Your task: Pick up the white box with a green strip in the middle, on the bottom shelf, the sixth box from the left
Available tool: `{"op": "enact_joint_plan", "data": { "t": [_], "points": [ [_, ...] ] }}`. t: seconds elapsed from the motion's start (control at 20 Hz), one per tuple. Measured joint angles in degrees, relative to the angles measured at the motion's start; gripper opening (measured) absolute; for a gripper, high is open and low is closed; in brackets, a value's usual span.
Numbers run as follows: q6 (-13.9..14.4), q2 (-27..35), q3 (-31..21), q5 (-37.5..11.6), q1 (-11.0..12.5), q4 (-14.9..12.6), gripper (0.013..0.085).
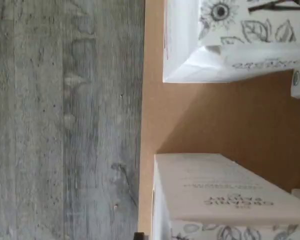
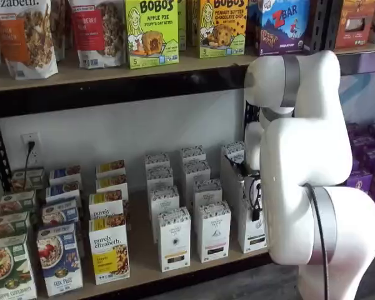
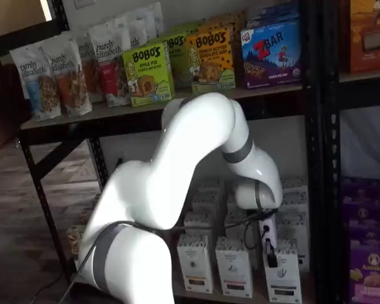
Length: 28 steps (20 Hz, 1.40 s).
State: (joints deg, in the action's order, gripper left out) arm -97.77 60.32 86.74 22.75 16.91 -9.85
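Starting well to the left of the pincer (image 3: 272, 255), coloured cereal boxes (image 2: 61, 259) are noted in rows on the bottom shelf (image 2: 144, 259), fronts turned outward so that labels can be read. Nearer the pincer, columns of white patterned boxes (image 2: 174, 239) are ranged front to back, with gaps left between the columns, presumably so that fingers can be admitted.

The pincer is hung low over the last white column in both shelf views, just above and in front of its front box (image 3: 282, 277). That box is judged to be the white box with a green strip; it stands upright at the shelf's front edge, directly below the pincer. The approach is judged to be in hand, with no lift begun.

The fingers are seen only as a dark shape, side-on, with a cable (image 2: 257, 199) beside them. Whether they are parted or closed cannot be told, and no hold on any box is shown. The green strip itself cannot be made out. To the right, the remainder of the shelf is hidden by the white arm (image 2: 306, 156). In the wrist view only two large boxes, the edges of two more, bare board and grey floor (image 1: 65, 120) are recorded.
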Motion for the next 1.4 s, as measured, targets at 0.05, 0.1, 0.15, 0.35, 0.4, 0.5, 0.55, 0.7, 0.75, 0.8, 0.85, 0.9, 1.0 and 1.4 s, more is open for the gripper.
{"op": "enact_joint_plan", "data": {
  "t": [0.05, 0.1, 0.15, 0.35, 0.4, 0.5, 0.55, 0.7, 0.75, 0.8, 0.85, 0.9, 1.0, 1.4],
  "points": [
    [-0.17, -0.09, -0.13, 0.03, 0.03, 0.17, 0.065],
    [-0.31, -0.23, -0.3, 0.12, 0.06, 0.29, 0.061],
    [-0.46, -0.3, -0.38, 0.21, 0.07, 0.46, 0.061],
    [-1.24, -0.65, -0.79, 0.37, 0.03, 1.36, 0.049],
    [-1.27, -0.77, -0.93, 0.38, 0.02, 1.41, 0.049],
    [-0.58, -1.02, -1.33, 0.15, 0.0, 0.68, 0.049],
    [-0.02, -1.16, -1.59, -0.05, 0.0, 0.07, 0.049],
    [1.35, -1.93, -2.88, -0.74, -0.13, -1.26, 0.049],
    [1.94, -2.47, -3.85, -1.24, -0.21, -1.81, 0.049],
    [2.81, -3.04, -4.73, -1.5, -0.29, -2.62, 0.049],
    [4.33, -3.87, -6.26, -2.38, -0.32, -4.22, 0.049],
    [5.32, -4.58, -7.5, -2.93, -0.36, -5.2, 0.049],
    [7.95, -6.74, -11.09, -4.38, -0.42, -7.77, 0.049],
    [20.97, -18.97, -27.82, -8.22, -0.11, -21.28, 0.049]
  ]
}}
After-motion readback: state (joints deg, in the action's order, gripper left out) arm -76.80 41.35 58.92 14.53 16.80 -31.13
